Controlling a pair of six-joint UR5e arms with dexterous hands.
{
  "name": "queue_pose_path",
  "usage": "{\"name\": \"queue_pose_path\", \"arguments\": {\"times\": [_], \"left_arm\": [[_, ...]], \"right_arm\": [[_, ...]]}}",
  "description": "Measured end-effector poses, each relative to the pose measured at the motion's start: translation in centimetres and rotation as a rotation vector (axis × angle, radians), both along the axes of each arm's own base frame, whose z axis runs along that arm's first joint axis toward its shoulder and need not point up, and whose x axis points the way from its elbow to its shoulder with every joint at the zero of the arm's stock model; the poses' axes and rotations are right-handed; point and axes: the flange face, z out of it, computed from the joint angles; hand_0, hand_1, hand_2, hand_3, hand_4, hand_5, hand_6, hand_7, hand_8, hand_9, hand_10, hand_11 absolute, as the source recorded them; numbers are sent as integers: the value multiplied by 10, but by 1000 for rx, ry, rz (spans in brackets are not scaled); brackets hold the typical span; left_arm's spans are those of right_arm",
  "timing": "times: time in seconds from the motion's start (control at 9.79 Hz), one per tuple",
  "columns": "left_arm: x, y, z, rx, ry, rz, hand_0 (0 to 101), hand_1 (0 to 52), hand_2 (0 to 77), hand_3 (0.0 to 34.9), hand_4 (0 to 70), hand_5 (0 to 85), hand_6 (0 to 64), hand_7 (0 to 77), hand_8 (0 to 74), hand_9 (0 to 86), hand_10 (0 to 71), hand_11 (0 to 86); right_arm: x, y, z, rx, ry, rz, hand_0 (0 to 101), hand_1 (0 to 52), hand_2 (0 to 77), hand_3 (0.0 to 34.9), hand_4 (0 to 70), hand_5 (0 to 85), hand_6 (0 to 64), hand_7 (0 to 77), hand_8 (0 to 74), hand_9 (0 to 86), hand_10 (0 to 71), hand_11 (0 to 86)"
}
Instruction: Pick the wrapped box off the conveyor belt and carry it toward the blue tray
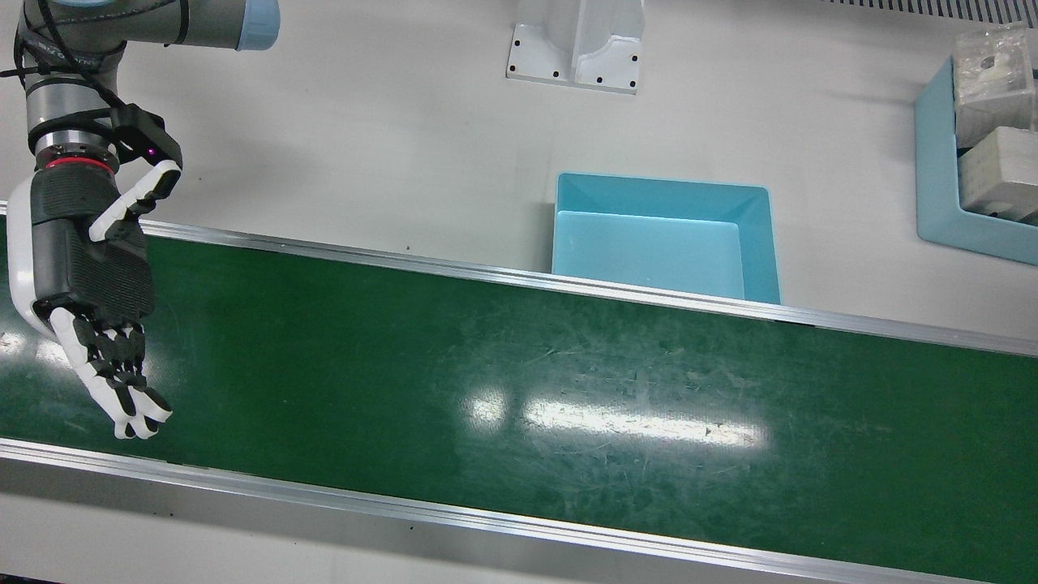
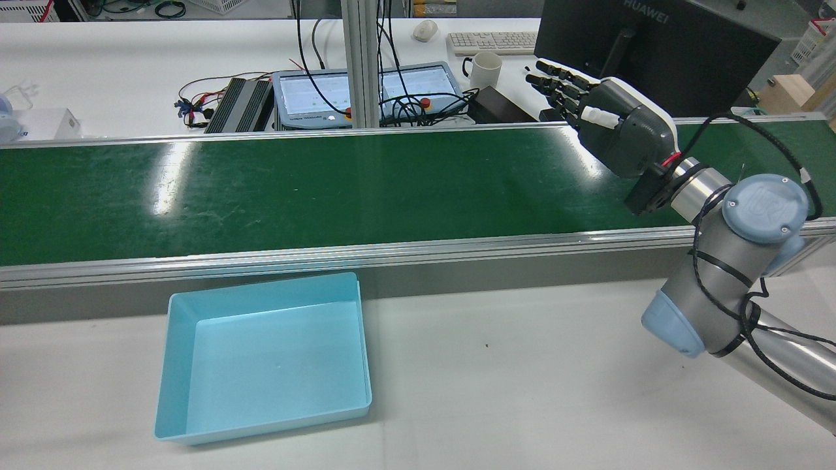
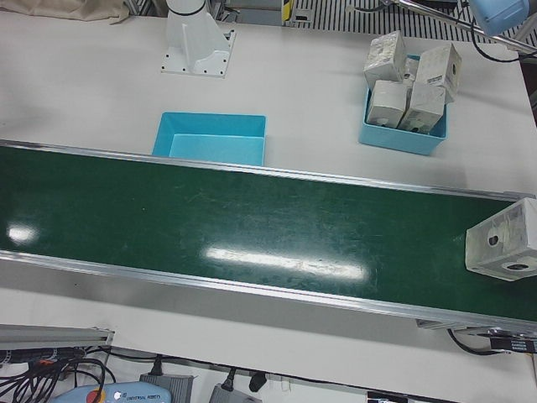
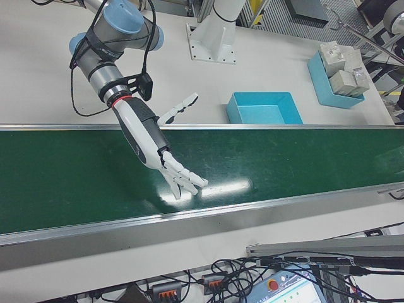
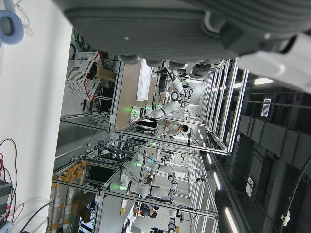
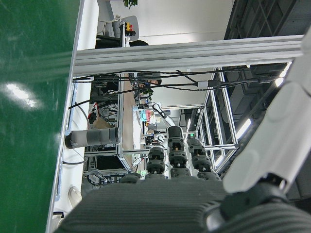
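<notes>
While the right hand point(image 1: 89, 268) hovers over the conveyor belt point(image 1: 519, 389), fingers point(image 1: 130, 397) spread, empty | wrapped box point(image 3: 503, 241) on belt, far end from that hand | blue tray point(image 1: 661, 239) empty on worktop point(image 1: 365, 122) beside belt | left hand: palm only in its own camera, fingers cannot tell.

Probably robotics lab — conveyor belt point(image 1: 519, 381), monitor point(image 2: 653, 46), cabling.

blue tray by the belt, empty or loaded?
Empty. The blue tray shows a bare floor in the rear view, and again from the front. The wrapped box sits on the belt.
</notes>
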Motion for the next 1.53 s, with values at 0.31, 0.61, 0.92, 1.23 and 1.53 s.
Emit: {"name": "queue_pose_path", "arguments": {"times": [0.31,0.61,0.92,1.23,1.53], "left_arm": [[0,0,0,0,0,0,0,0,5,0,0,11,5,5,5,0,5,5],[0,0,0,0,0,0,0,0,5,0,0,11,5,5,5,5,0,5],[0,0,0,0,0,0,0,0,5,0,0,11,5,5,5,0,0,5],[0,0,0,0,0,0,0,0,5,0,0,11,5,5,5,0,5,5],[0,0,0,0,0,0,0,0,5,0,0,11,5,5,5,0,5,5]], "right_arm": [[1,2,-1,2,-2,-2,382,44,55,0,98,87,55,153,93,93,0,11],[1,2,0,0,-4,-3,379,44,44,0,98,87,55,158,93,93,0,11],[1,2,2,-2,-4,-5,370,22,33,0,98,87,55,142,98,93,0,11],[2,3,3,-4,-6,-6,351,38,33,0,87,87,55,142,98,93,0,11],[2,3,6,-9,-4,-7,347,38,33,0,87,82,55,131,98,93,0,11]]}}
